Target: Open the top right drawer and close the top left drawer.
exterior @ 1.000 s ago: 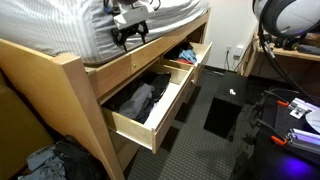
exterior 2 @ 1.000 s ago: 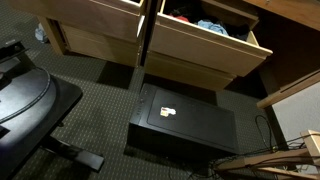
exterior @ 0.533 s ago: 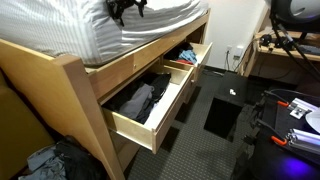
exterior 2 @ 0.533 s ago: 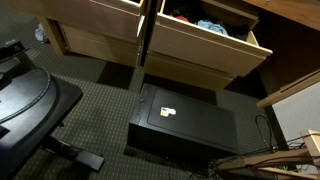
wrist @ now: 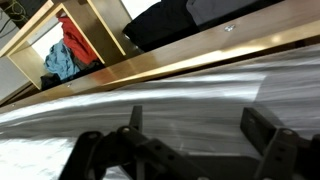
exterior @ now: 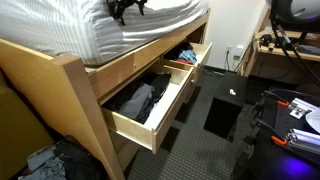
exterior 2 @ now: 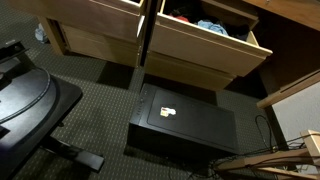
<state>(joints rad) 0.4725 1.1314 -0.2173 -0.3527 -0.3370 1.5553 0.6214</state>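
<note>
While your black two-finger gripper (exterior: 128,8) hangs high over the grey striped mattress (exterior: 60,30), it touches nothing. Its fingers (wrist: 135,118) stand apart, with only bedding under them.

Below the gripper and out in front of it is the top left drawer (exterior: 130,128), wide pale pine and full of dark grey clothes (exterior: 140,100). It sticks far out, so I think it wants a push on its front. Further from the gripper is the top right drawer (exterior: 200,55), smaller pale pine. It is pulled out too, so that job still looks undone.

The wrist view shows you the spread fingers and the red and blue clothes (wrist: 62,48). An exterior view from high up shows a flat black box (exterior 2: 180,115) on the floor, but no gripper.
</note>
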